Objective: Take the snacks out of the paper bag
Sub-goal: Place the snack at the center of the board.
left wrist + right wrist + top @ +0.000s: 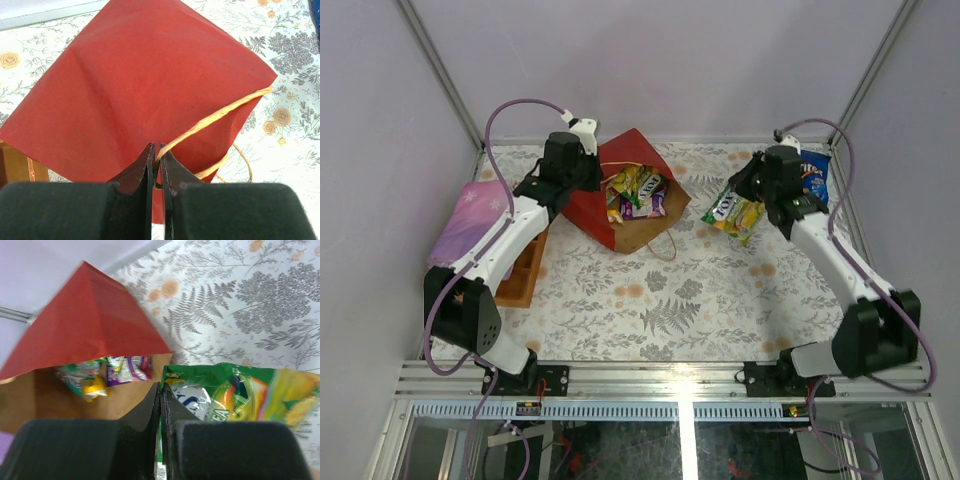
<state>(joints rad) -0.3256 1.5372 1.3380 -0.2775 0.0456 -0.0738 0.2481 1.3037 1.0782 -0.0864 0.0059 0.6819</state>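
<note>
From above, the bag [595, 212] lay on its side mid-table, mouth toward the right arm, with several packets [638, 190] showing inside. The left gripper [582, 165] sat at the bag's far red edge. The right gripper [752, 198] hung well apart from the bag with a green packet [735, 213] in it, high over the table [650, 290]. A Doritos bag [813, 177] lay out beyond that arm. I'd judge one snack was out and a second nearly so, with most of them left to fetch.

In the left wrist view, the jaws were pressed together on the bag's handle, which ran in between them.

In the right wrist view, the jaws were clamped on the green packet's edge. Behind them the bag's brown inside held a purple packet [131, 369] and a few others.
</note>
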